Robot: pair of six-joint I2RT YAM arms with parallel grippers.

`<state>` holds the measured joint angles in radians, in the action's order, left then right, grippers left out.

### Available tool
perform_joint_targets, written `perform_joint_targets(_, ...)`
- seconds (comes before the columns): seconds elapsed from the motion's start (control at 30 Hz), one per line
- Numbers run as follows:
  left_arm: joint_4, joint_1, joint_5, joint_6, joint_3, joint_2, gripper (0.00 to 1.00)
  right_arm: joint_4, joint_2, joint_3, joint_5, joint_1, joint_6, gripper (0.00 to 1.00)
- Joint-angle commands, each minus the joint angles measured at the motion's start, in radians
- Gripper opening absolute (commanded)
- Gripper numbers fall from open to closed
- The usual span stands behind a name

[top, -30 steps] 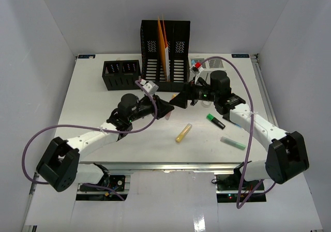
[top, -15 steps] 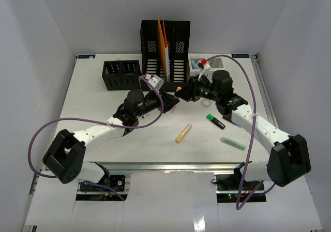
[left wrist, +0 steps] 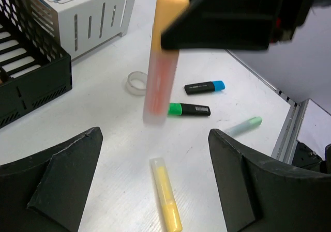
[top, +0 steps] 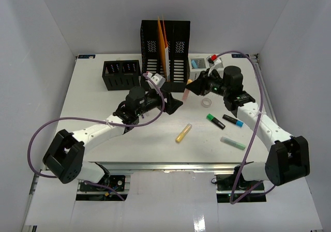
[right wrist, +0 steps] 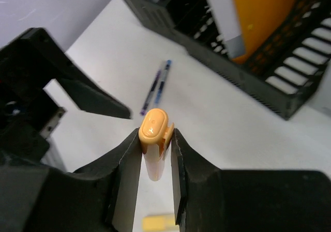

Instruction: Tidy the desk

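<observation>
Top view: the desk (top: 93,113) lies flat beneath both arms, long axis left to right, with a metal rail (top: 262,95) down its right edge. The right gripper (top: 192,87) is clamped on an orange-capped highlighter (top: 185,93), held in the air above mid-desk, in front of the black file rack (top: 165,51). The left gripper (top: 175,104) sits just beside it to the left, jaws spread, holding nothing. Left wrist view: the highlighter hangs near upright ahead of the spread jaws, cap up, body end pointing down at the desk; the right gripper pinches it near the cap. A yellow highlighter (left wrist: 165,201) lies loose below. Right wrist view: cap faces the camera, both pads tight on the barrel. Judgement: the right arm owns the pen. The small black organizer (top: 121,74) lies left and rearward, nearer the left arm, so placing there means a reach across.
</observation>
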<state>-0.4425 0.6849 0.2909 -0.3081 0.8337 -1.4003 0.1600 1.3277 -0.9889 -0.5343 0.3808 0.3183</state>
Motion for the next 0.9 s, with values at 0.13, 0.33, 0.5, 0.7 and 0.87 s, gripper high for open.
perform_joint_targets(0.13,0.255,0.005,-0.042,0.171,-0.070,0.233,0.98,0.087,0.043,-0.165,0.201,-0.086,-0.301,0.09)
perform_joint_targets(0.33,0.377,0.006,-0.046,0.203,-0.171,0.356,0.98,0.153,0.231,-0.330,0.316,-0.121,-0.354,0.10)
perform_joint_targets(0.5,0.389,0.007,-0.055,0.179,-0.202,0.420,0.98,0.165,0.402,-0.502,0.400,-0.123,-0.378,0.10)
perform_joint_targets(0.7,0.385,0.007,-0.049,0.176,-0.203,0.409,0.98,0.181,0.520,-0.570,0.431,-0.127,-0.448,0.11)
perform_joint_targets(0.87,0.373,0.007,-0.007,0.160,-0.200,0.362,0.98,0.189,0.586,-0.602,0.425,-0.128,-0.466,0.13)
